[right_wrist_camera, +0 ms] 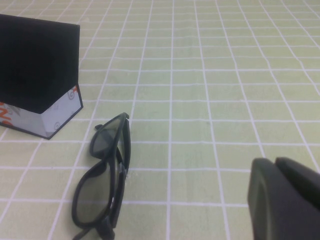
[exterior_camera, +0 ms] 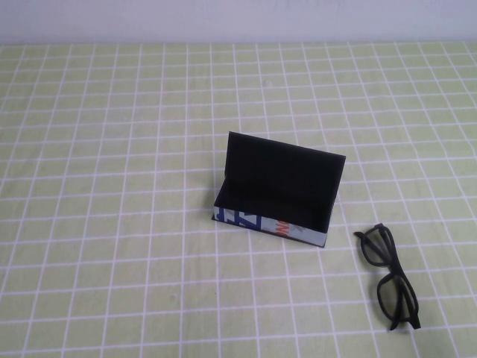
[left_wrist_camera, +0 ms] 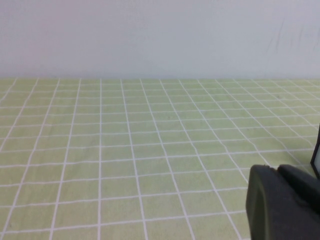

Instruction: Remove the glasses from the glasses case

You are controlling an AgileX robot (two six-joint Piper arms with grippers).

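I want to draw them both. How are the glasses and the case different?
The case is a box with its lid standing open; the glasses are a thin frame lying flat on the cloth. The case looks bigger than the glasses. The case has a white side with blue and orange print; the glasses are all black with dark tinted lenses. Both are mostly black and sit apart on the green checked cloth.

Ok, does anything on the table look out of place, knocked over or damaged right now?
Nothing stands out. The glasses case sits flat with its lid up and looks empty. The glasses lie folded on the cloth beside it, apart, intact. The right gripper hangs nearby, jaws shut; the left gripper is off to the side.
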